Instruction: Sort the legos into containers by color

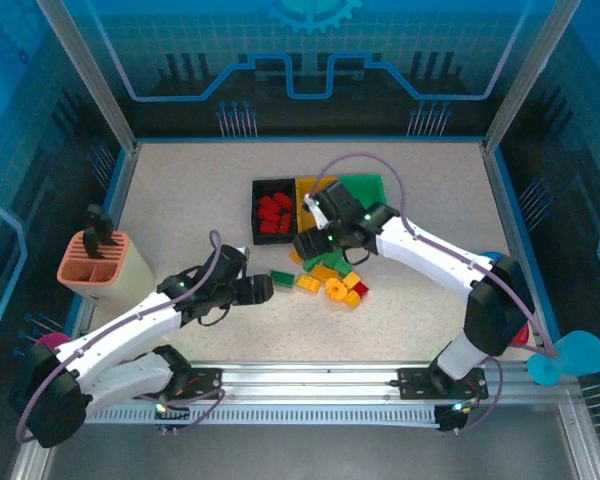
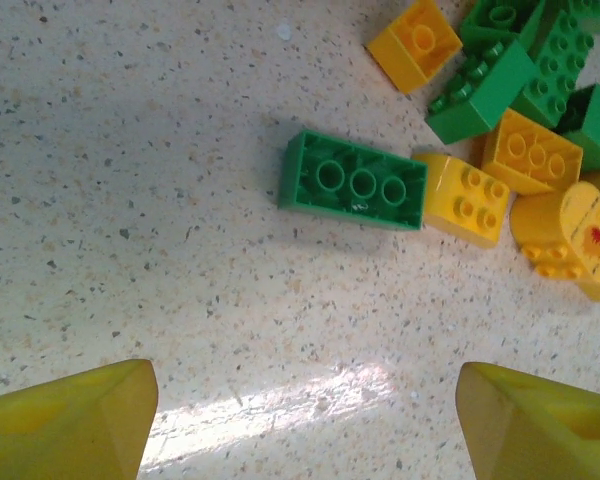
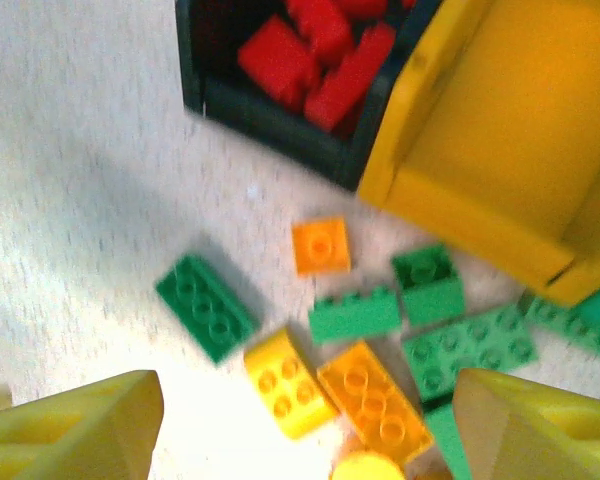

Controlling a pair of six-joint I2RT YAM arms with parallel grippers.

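Note:
Black [image 1: 256, 212], yellow [image 1: 306, 186] and green [image 1: 365, 186] bins stand in a row at the back. Red bricks [image 1: 274, 213] lie in the black bin [image 3: 270, 122]. Loose green, yellow and red legos [image 1: 327, 279] are heaped in front of the bins. My left gripper [image 1: 263, 288] is open and low over bare table, short of an upside-down green brick [image 2: 352, 182] that touches a yellow brick [image 2: 465, 198]. My right gripper [image 1: 310, 243] hovers open over the pile, above a yellow brick [image 3: 290, 385], an orange-yellow brick [image 3: 370, 395] and a green brick [image 3: 207, 307]. The yellow bin [image 3: 500, 130] looks bare inside.
A cream slotted holder with an orange top [image 1: 100, 265] stands at the left edge. A pink cup [image 1: 50, 342] sits near the left arm's base and a blue cup [image 1: 570, 355] at the right. A metal rail [image 1: 310, 385] runs along the near edge.

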